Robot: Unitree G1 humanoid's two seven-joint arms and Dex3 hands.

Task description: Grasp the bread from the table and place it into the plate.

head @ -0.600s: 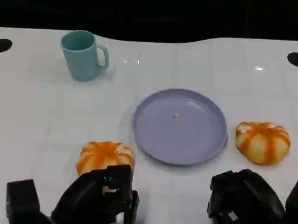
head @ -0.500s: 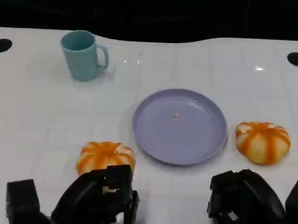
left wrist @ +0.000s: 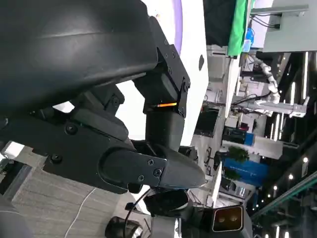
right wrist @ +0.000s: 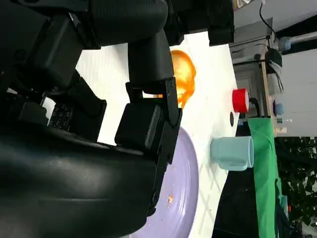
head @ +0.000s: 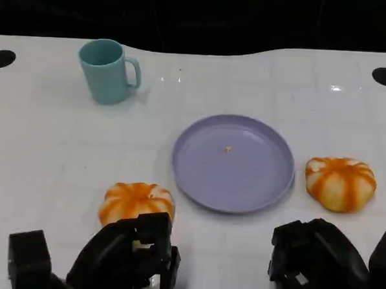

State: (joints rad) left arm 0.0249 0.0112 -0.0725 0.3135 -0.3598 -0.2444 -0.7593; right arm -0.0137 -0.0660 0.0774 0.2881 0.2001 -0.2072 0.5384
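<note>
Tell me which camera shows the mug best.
The head view: the mug stands whole and unobstructed at the table's far left, handle visible. The right wrist view shows it small beside the plate; in the left wrist view I cannot make it out.

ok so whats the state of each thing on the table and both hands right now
left bread: on the table, outside the plate, not held
right bread: on the table, right of the plate, untouched
plate: holds no bread, just a small crumb
mug: upright
left hand: just in front of the left bread, holds nothing
right hand: holds nothing
</note>
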